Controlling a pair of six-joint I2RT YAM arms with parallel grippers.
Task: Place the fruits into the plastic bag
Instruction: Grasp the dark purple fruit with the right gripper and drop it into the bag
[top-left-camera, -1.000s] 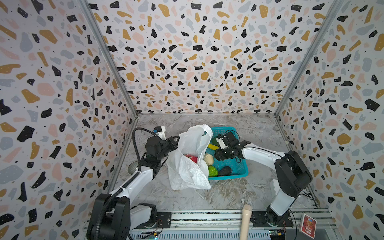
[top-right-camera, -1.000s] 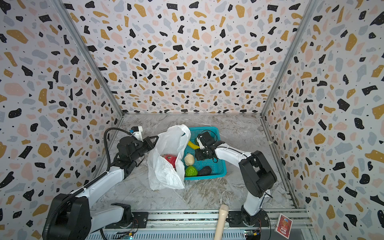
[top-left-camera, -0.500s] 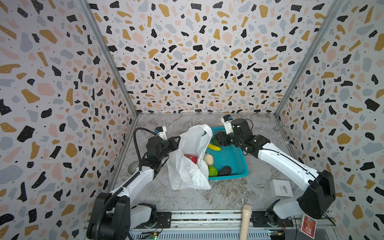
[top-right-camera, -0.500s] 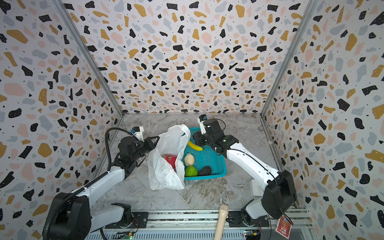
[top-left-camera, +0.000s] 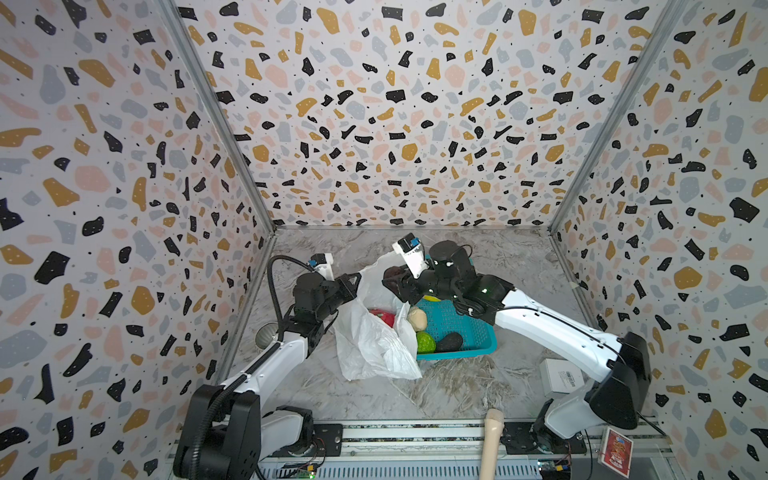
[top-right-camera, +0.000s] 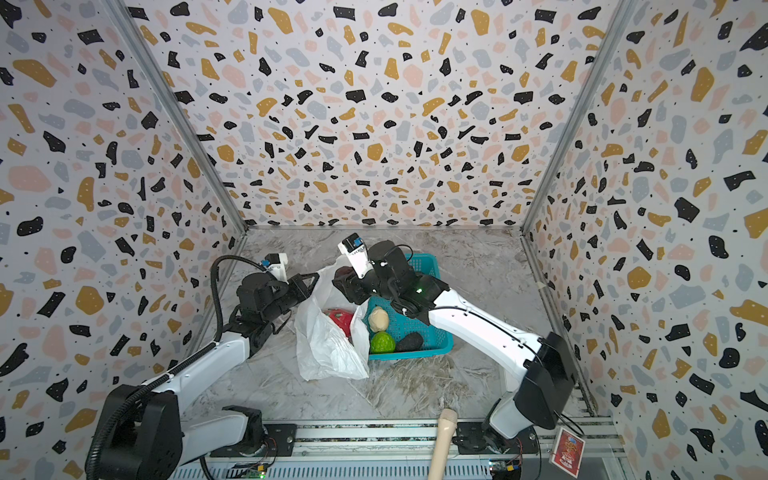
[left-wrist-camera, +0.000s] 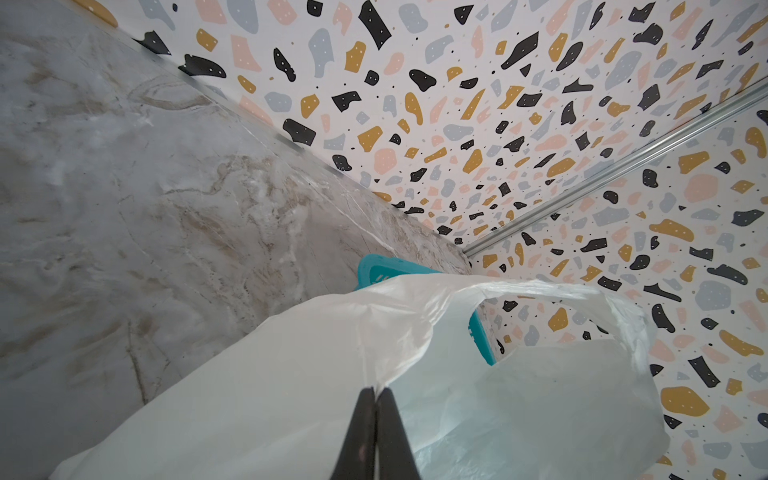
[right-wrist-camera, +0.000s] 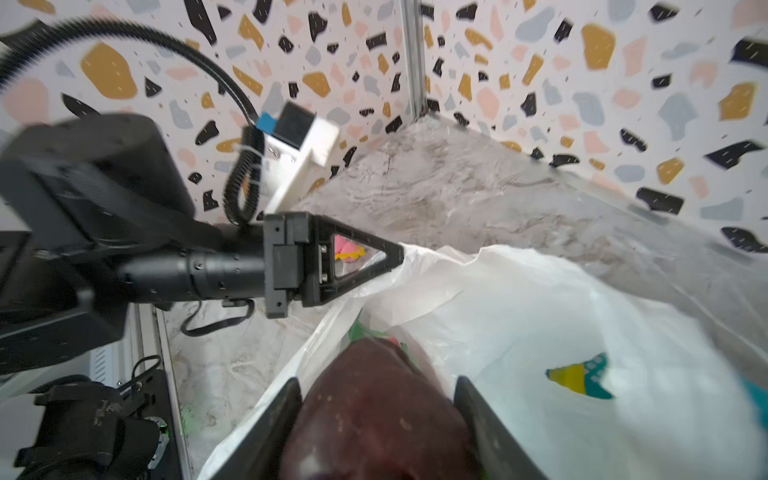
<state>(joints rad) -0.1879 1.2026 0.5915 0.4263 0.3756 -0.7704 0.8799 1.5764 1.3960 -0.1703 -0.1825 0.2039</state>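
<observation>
The white plastic bag (top-left-camera: 365, 345) (top-right-camera: 328, 345) stands open beside the teal basket (top-left-camera: 461, 328). My left gripper (top-left-camera: 353, 279) (left-wrist-camera: 376, 390) is shut on the bag's rim (left-wrist-camera: 399, 357) and holds it up. Over the bag's mouth my right gripper (top-left-camera: 392, 277) (right-wrist-camera: 376, 380) is shut on a dark maroon fruit (right-wrist-camera: 374, 415). A red fruit with green bits (top-left-camera: 384, 316) (right-wrist-camera: 365, 332) lies inside the bag. In the basket are a beige lumpy piece (top-left-camera: 417, 318), a light-green ball (top-left-camera: 425, 342), a blackish oval (top-left-camera: 449, 341) and a yellow banana (top-left-camera: 434, 298), mostly hidden by my right arm.
A white box (top-left-camera: 559, 376) lies at the front right near my right arm's base. A wooden handle (top-left-camera: 490, 440) and a red card (top-left-camera: 615, 451) sit at the front rail. Patterned walls close in three sides. A grey round object (top-left-camera: 264, 336) rests by the left wall.
My right arm rose out of the basket with the dark maroon fruit and swung left over the bag's mouth. The left gripper kept its hold on the bag.
</observation>
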